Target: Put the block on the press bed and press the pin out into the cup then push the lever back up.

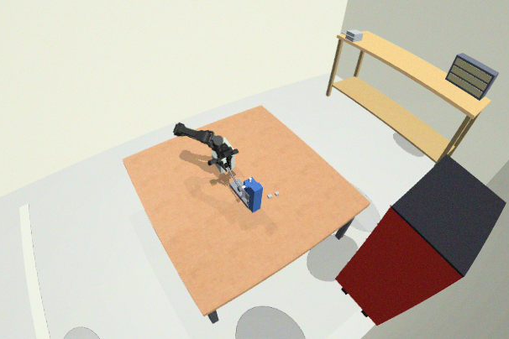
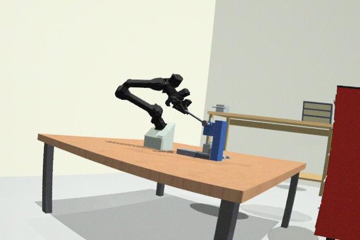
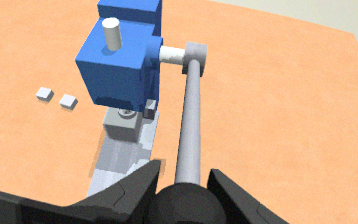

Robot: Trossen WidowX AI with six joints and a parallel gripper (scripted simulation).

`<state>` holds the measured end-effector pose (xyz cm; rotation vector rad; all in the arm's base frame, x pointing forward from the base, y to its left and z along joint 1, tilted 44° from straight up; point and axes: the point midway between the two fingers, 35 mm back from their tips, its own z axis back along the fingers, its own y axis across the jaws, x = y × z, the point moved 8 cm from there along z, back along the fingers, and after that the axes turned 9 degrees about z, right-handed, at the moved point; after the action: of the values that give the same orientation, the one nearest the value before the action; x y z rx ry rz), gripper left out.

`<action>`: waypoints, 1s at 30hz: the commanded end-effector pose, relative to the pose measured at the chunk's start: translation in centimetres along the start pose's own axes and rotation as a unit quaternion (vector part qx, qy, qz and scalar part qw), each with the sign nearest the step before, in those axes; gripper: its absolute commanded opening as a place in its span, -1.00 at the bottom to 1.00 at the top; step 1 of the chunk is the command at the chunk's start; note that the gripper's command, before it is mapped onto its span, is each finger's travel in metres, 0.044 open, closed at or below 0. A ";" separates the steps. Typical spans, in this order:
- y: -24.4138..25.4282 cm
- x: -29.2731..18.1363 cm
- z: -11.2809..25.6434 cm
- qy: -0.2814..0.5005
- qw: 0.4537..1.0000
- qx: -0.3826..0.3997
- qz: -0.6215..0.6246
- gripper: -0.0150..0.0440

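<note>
My hand (image 1: 227, 167) (image 2: 186, 111) (image 3: 186, 172) pinched the raised grey lever (image 1: 233, 177) (image 2: 196, 116) (image 3: 190, 120); the block (image 2: 207, 148) (image 3: 121, 125) sat below the blue press head (image 1: 252, 185) (image 2: 208, 129) (image 3: 117, 65).

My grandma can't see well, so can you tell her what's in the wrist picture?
A black pincer grips the long grey lever of a blue press. Under the press sits a grey block, and two small pale cubes lie to the left on the orange-brown table.

In the top and exterior views I see a pale cream wall (image 1: 109, 63) (image 2: 92, 44) meeting a grey one (image 1: 424, 25) (image 2: 285, 53), a light floor (image 1: 101, 252) (image 2: 12, 190) with soft shadows, a wooden workbench (image 1: 411, 67) (image 2: 270, 119), and a red cabinet (image 1: 399, 264) (image 2: 347, 166) with a dark top.
</note>
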<state>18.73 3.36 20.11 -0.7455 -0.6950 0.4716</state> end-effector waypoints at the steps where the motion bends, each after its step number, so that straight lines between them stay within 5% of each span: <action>1: 0.1 -0.7 -0.4 0.014 1.000 -0.004 0.006 -0.49; 30: 0.3 -1.9 -1.0 0.014 1.000 -0.004 0.006 -0.49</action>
<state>18.25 2.41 19.11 -0.7491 -0.6917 0.4740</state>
